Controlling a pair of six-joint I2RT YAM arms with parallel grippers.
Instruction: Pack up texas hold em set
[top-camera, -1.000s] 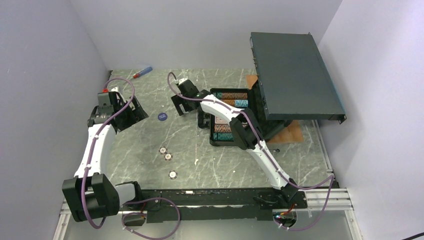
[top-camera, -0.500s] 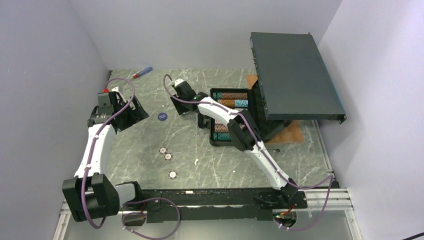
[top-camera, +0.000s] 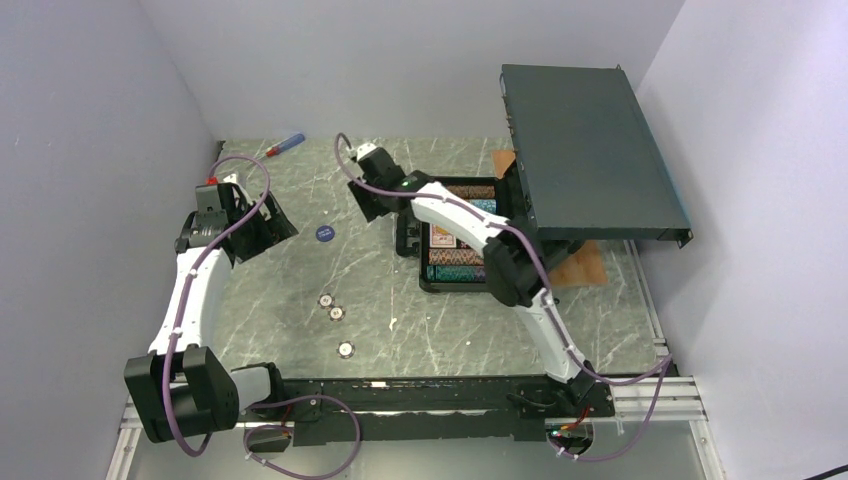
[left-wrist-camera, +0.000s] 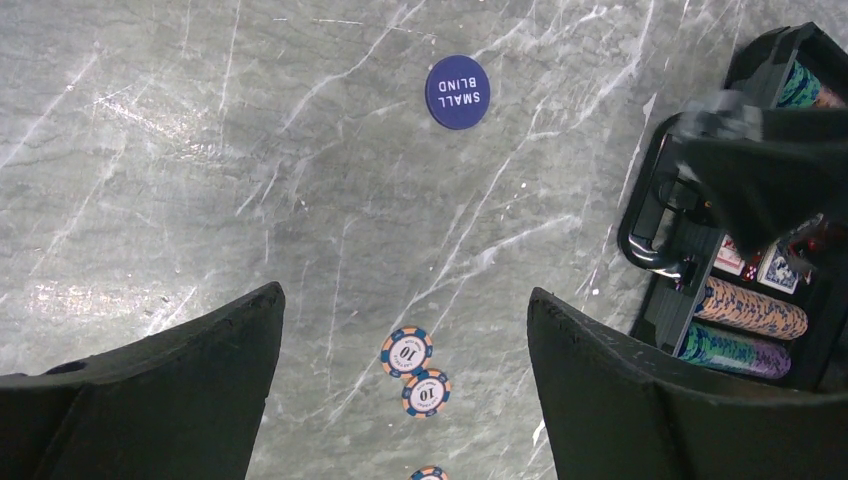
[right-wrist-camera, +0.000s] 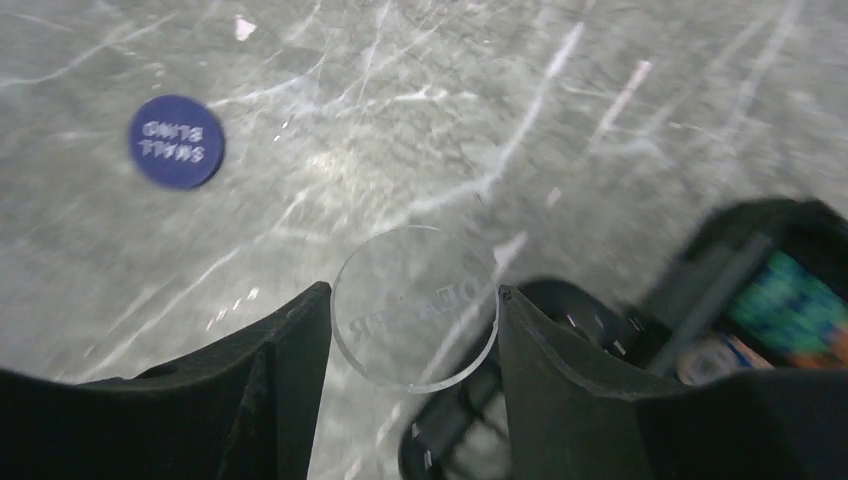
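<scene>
Three plain, pale lilac-grey walls close the place in: the back wall (top-camera: 350, 70) at 12 o'clock, the left wall (top-camera: 80, 200) at 9 and the right wall (top-camera: 770, 220) at 3. Between them lies the surface (top-camera: 400, 310), grey-green like marble and veined with white streaks, under soft, even light that leaves a pale sheen in patches. At 6 o'clock a silver metal rail (top-camera: 680, 395) runs along its near edge.
</scene>
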